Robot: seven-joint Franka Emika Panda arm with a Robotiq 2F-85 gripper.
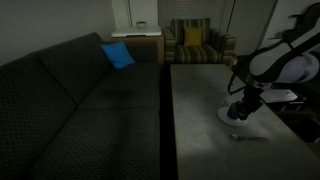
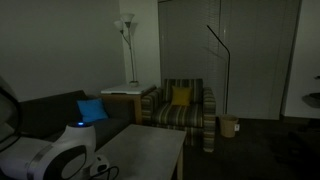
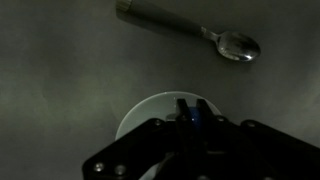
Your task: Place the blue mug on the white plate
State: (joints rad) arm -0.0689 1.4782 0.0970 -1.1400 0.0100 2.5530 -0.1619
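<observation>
In the wrist view my gripper (image 3: 191,104) is shut on the blue mug (image 3: 194,120), of which only a narrow dark-blue strip shows between the fingers. The mug hangs over the white plate (image 3: 143,112), which lies on the grey table directly under the gripper. I cannot tell whether the mug touches the plate. In an exterior view the gripper (image 1: 240,108) is at the plate (image 1: 226,116). The mug is partly hidden by the arm there.
A metal spoon (image 3: 200,33) lies on the table beside the plate. A dark sofa (image 1: 70,100) with a bright-blue cushion (image 1: 117,55) runs along the table (image 1: 200,130). A striped armchair (image 2: 183,108) and a floor lamp (image 2: 127,40) stand behind.
</observation>
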